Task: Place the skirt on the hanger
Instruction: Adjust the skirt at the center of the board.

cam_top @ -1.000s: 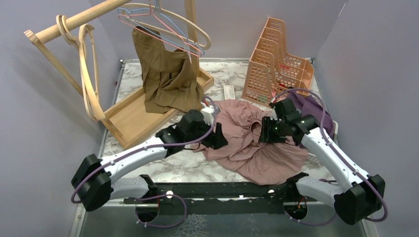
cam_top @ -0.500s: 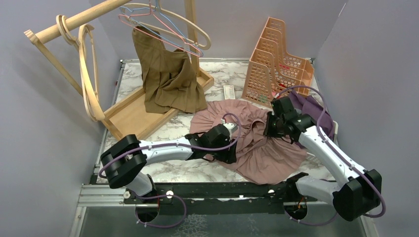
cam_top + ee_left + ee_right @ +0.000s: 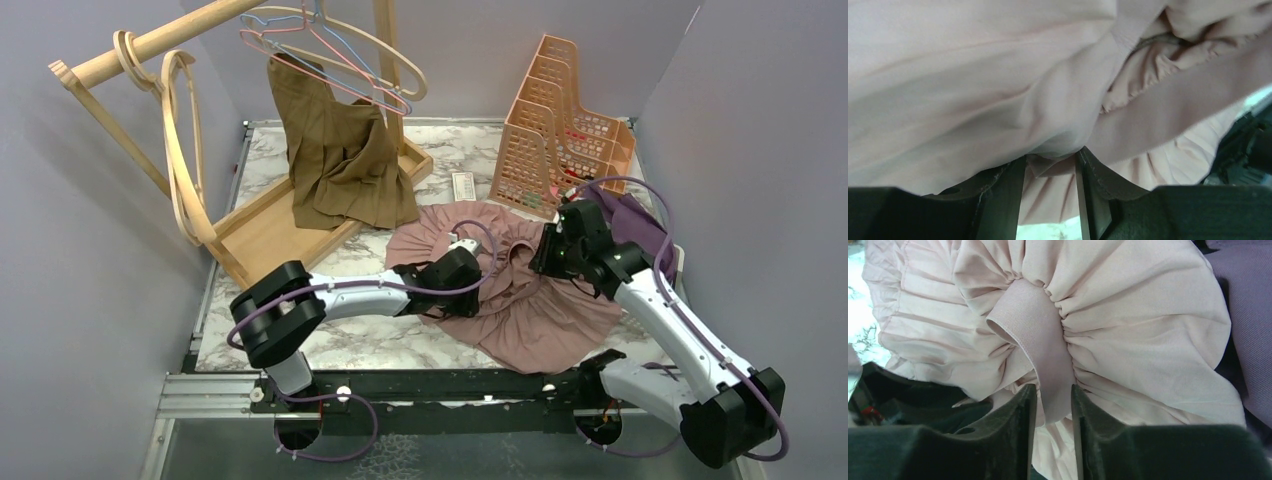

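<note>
The pink skirt [image 3: 530, 300] lies crumpled on the marble table [image 3: 350, 340], directly under both claws and spread out between them.

The right claw [image 3: 548, 262] is held above the table near the skirt's middle. In the right wrist view the right claw [image 3: 1053, 390] is closed to a narrow gap on the elastic waistband [image 3: 1040, 335]. The band loops up from between the two dark fingers [image 3: 1018, 420] and touches both. Gathered pleats fan out beyond and to either side of this claw. A purple cloth [image 3: 640, 220] lies just to its right, partly under the skirt's edge.

The left claw [image 3: 468, 300] lies low over the skirt's left half, its arm stretched almost flat along the table. In the left wrist view the left claw [image 3: 1050, 160] stands about half closed. A soft fold of the pink fabric bulges into the gap at the tips of its fingers [image 3: 1008, 190]. It cannot be told whether that fold is truly clamped or merely resting there.

Well beyond the left claw and to its left, a brown skirt [image 3: 340, 160] hangs among wire hangers [image 3: 330, 50] on a wooden rail [image 3: 150, 45]. Below them sits a wooden tray [image 3: 260, 240]. Wooden hangers [image 3: 180, 150] dangle further left on the same rail. Orange file holders [image 3: 560, 120] stand just beyond the right claw.
</note>
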### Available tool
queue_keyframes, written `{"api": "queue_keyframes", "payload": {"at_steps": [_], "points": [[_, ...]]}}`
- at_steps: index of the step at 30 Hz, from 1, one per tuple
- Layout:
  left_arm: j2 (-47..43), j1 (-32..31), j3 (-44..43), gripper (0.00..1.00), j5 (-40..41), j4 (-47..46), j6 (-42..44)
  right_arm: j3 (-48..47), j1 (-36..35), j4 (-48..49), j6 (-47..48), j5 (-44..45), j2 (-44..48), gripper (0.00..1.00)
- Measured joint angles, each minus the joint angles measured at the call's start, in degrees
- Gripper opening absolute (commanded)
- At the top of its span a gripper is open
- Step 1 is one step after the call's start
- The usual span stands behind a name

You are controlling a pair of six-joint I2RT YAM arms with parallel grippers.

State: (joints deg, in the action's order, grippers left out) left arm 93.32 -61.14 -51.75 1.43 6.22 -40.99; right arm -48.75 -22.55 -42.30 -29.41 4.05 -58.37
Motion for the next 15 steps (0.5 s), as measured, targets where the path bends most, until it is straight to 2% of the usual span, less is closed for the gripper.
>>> {"api": "queue_keyframes", "payload": {"at_steps": [2,4,6,8,10,13,15], "points": [[1.57,0.0,-1.27,0.39,2.21,0.83,0.42,0.26,0.0,0.55,-0.15,-0.26,0.44,0.43],[2.16,0.0,-1.62,0.25,4.42,1.86,1.33,0.52,0.0,1.31,-0.15,-0.26,0.11,0.43],[2.16,0.0,-1.9,0.12,6.56,3.3,2.19,0.81,0.0,2.32,-0.11,-0.26,-1.11,0.38],[2.05,0.0,-2.32,0.04,8.17,4.39,3.26,0.81,0.0,2.95,-0.15,-0.24,-3.5,0.31],[1.4,0.0,-2.84,0.0,9.44,6.12,4.22,0.81,0.0,3.3,-0.13,-0.22,-5.46,0.19],[-2.16,0.0,-3.17,0.0,10.84,9.09,5.05,0.44,0.0,3.32,0.02,-0.13,-5.99,0.03],[-6.91,0.07,-3.37,0.0,11.78,11.98,5.29,-0.87,0.0,3.15,0.11,-0.04,-5.99,0.01]]}}
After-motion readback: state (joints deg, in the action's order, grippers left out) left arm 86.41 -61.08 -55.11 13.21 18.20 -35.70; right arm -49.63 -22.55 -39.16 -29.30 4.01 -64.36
